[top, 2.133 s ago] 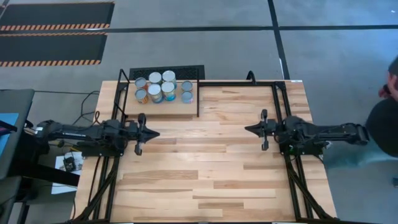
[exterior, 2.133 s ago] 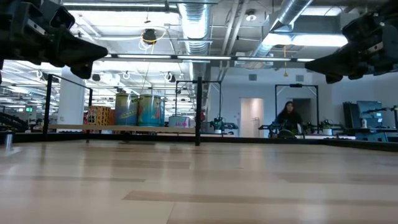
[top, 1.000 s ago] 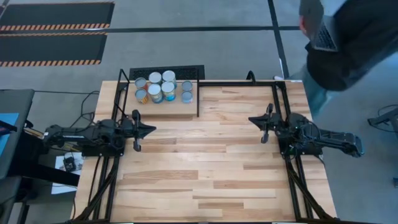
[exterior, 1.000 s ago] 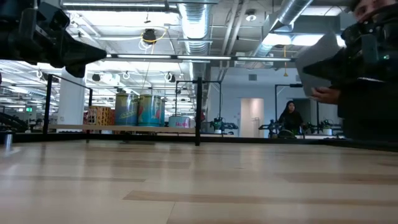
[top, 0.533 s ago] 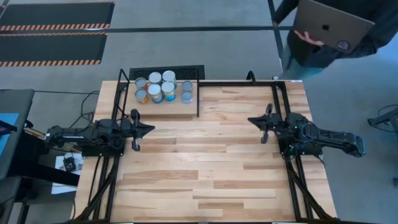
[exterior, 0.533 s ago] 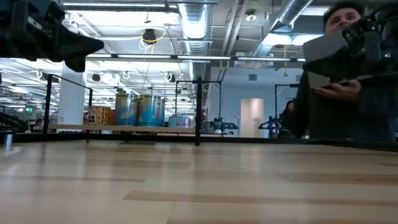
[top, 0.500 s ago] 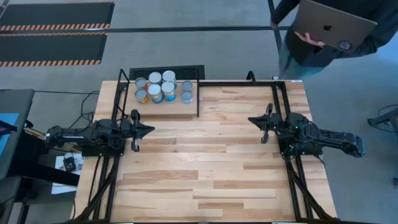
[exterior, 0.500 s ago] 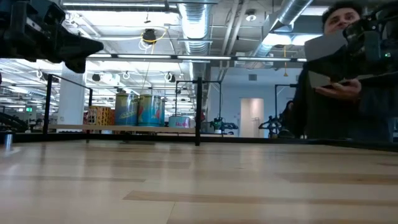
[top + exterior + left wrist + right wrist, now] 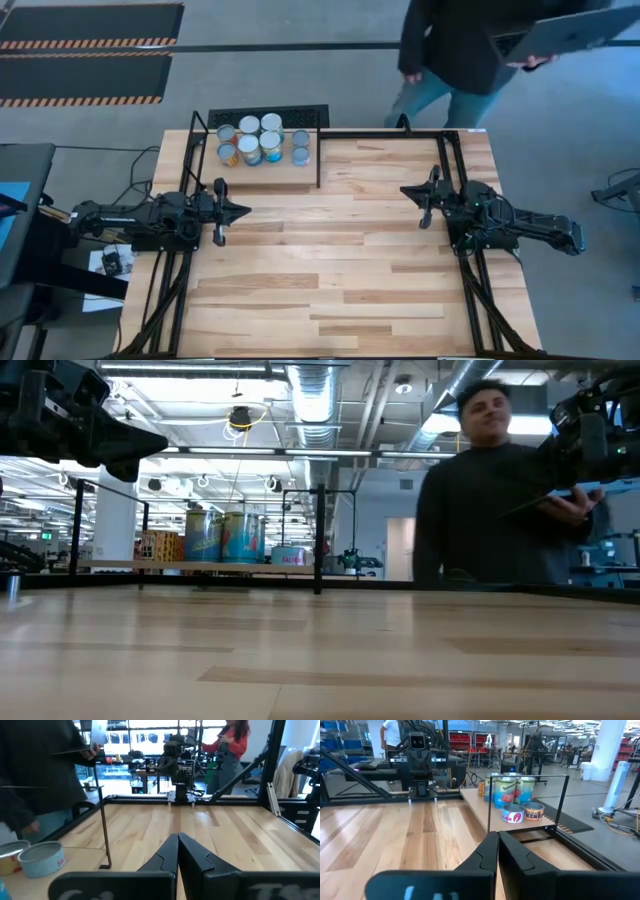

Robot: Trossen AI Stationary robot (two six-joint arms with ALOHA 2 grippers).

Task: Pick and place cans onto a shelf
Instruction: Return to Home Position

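Observation:
Several cans (image 9: 260,140) stand on their bases in a tight cluster on the shelf (image 9: 275,176), a pale board with black rods at the table's far left. They also show in the low view (image 9: 225,535) and the right wrist view (image 9: 512,792). Two short cans show in the left wrist view. My left gripper (image 9: 246,210) is shut and empty, near the table's left edge, nearer than the shelf. My right gripper (image 9: 403,190) is shut and empty at the right. Both hover above the table and point at each other.
A person holding a laptop (image 9: 470,40) stands just beyond the table's far edge, also in the low view (image 9: 490,500). A black rod frame (image 9: 445,160) runs along the table's far and right sides. Bare planked tabletop (image 9: 320,250) lies between the grippers.
My left gripper has kept nearly still; my right gripper has shifted and turned a little. The person with the laptop has walked along the table's far side from the right toward the left.

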